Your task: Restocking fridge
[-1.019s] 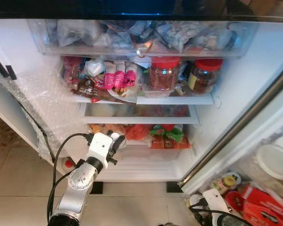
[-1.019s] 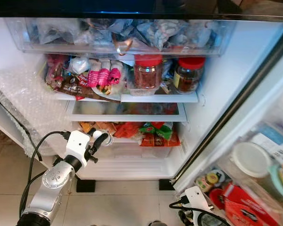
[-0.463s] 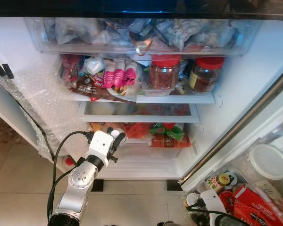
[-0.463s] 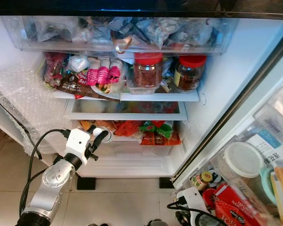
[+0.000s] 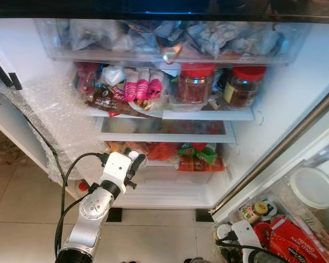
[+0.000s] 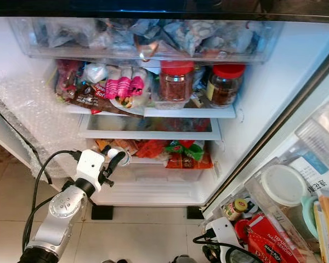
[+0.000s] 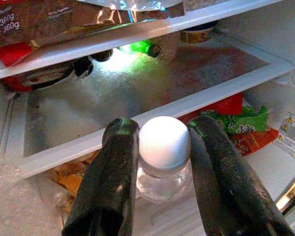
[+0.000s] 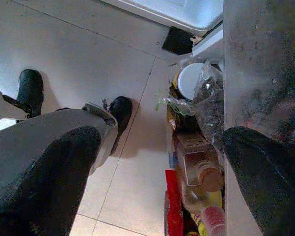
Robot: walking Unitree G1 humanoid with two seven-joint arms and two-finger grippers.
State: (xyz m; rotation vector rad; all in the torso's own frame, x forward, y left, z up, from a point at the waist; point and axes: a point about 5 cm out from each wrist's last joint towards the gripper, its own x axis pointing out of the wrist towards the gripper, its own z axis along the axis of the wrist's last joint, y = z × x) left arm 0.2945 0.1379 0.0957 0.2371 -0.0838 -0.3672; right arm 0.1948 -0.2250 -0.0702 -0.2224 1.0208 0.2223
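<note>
At the fridge's point(image 5: 296, 82) lower shelf, left gripper point(image 7: 163, 162) clamps what looks like a jar point(image 7: 163, 157)

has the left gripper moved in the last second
Yes, a little. The left gripper, shut on the small jar, has shifted slightly against the lower shelf.

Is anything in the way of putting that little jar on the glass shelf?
Nothing visible. The left gripper holds the jar right before the bare front of the glass shelf; snack bags lie lower down.
</note>
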